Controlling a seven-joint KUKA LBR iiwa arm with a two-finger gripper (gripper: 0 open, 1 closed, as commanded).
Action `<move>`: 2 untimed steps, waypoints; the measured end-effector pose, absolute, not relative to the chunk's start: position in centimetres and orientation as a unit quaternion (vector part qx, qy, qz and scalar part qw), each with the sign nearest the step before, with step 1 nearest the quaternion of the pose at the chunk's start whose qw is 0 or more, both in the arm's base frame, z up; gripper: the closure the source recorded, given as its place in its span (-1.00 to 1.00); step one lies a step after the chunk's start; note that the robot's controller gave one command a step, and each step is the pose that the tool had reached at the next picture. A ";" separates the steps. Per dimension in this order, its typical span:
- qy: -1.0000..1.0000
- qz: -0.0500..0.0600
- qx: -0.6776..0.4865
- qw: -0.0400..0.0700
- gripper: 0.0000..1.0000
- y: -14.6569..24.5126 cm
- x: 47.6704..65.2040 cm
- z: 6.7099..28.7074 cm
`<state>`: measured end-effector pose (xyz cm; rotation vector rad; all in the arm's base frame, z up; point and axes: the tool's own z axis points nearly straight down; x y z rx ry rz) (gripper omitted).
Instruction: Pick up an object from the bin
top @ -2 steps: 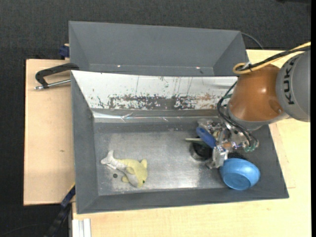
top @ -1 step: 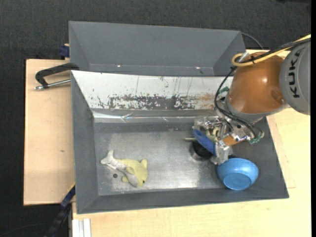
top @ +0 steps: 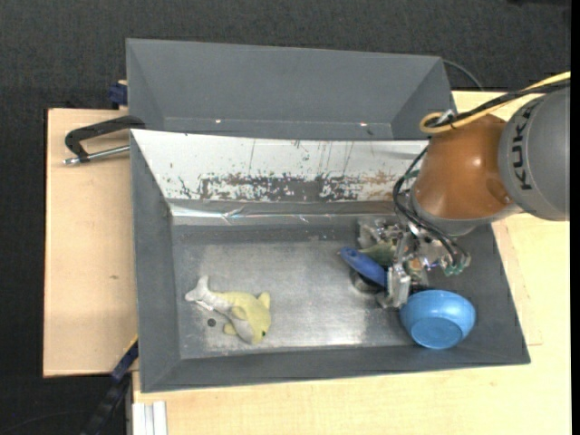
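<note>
My gripper reaches down into the right part of the bin, just below the orange cover. Its metal fingers stand beside a dark blue, elongated thing that lies at their left, and a dark thing sits under it. Directly right of the fingertips and a little lower lies a light blue bowl, tipped on its side against the bin's right front corner. Whether anything sits between the fingers I cannot make out.
A pale yellow and white soft toy lies near the front left of the bin floor. The arm with its orange cover and cables hangs over the right rear of the bin.
</note>
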<state>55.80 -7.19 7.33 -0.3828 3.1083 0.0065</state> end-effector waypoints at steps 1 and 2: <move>0.992 0.002 -0.122 0.005 1.00 -7.2 55.9 7.6; 0.997 0.007 -0.076 0.007 1.00 -9.5 58.6 7.9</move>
